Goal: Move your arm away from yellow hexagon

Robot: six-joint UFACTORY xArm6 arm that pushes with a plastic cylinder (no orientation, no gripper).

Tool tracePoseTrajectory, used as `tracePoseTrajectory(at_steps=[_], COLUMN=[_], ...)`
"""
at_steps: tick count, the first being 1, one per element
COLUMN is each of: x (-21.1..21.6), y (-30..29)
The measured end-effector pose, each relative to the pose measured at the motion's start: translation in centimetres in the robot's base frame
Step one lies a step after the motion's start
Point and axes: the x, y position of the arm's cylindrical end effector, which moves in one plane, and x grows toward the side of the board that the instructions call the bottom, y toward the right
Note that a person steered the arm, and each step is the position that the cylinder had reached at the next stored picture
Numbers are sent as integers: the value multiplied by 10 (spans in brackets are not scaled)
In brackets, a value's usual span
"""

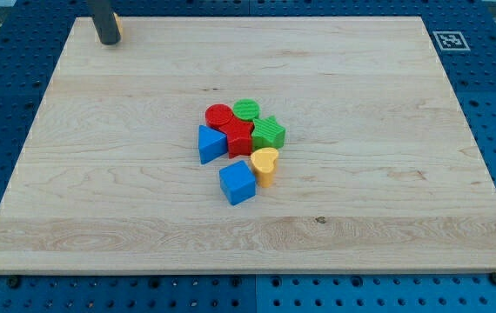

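My tip [107, 42] sits at the top-left corner of the pale wooden desk [387, 200], touching a small yellow block [117, 26] half hidden behind the rod. Shape unclear, prob. the yellow hexagon. So task looks not yet done: arm needs to pull clear of it. No pincer on this rig, so nothing held.

Mid-desk cluster, well apart from tip: red cylinder [219, 115], green cylinder [246, 109], red star-like block [238, 137], green star-like block [269, 132], blue triangular block [211, 143], yellow heart-shaped block [264, 164], blue cube [237, 182].

No readable text — only fiducial marker [451, 40] — board corner.
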Motion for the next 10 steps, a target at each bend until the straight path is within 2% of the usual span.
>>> tracePoseTrajectory(at_steps=[1,3,10], x=[5,68,74], y=[1,22,44])
